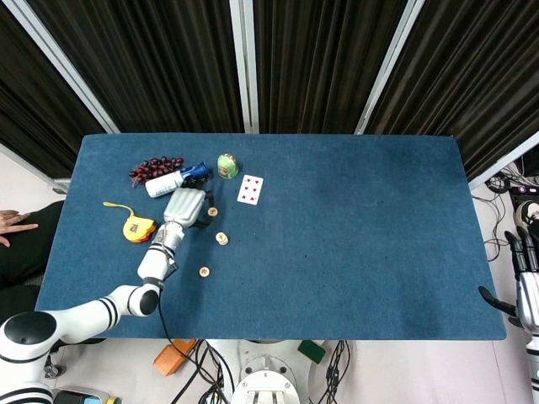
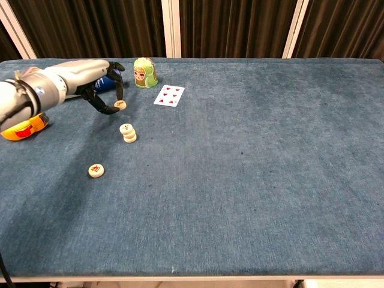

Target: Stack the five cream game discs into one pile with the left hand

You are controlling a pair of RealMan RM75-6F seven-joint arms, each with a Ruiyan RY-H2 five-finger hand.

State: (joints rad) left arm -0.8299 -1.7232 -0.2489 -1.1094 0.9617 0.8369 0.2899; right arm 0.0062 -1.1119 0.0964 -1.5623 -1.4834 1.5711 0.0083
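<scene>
My left hand (image 2: pixel 96 84) pinches one cream disc (image 2: pixel 120 105) between its fingertips, lifted just off the blue cloth; in the head view the hand (image 1: pixel 187 208) has the disc (image 1: pixel 212 212) at its right side. A short pile of cream discs (image 2: pixel 128 133) stands a little nearer and to the right, also seen as the pile (image 1: pixel 221 239) from above. A single cream disc (image 2: pixel 95 170) lies flat nearer the front edge, the same disc (image 1: pixel 204 272) in the head view. My right hand (image 1: pixel 524 278) hangs beyond the table's right edge, fingers spread and holding nothing.
Behind the left hand are a green doll (image 2: pixel 144 72), a white bottle with blue cap (image 1: pixel 175 179) and dark grapes (image 1: pixel 156 167). A playing card (image 2: pixel 168 95) lies right of the doll. A yellow tape measure (image 2: pixel 23 128) sits at the far left.
</scene>
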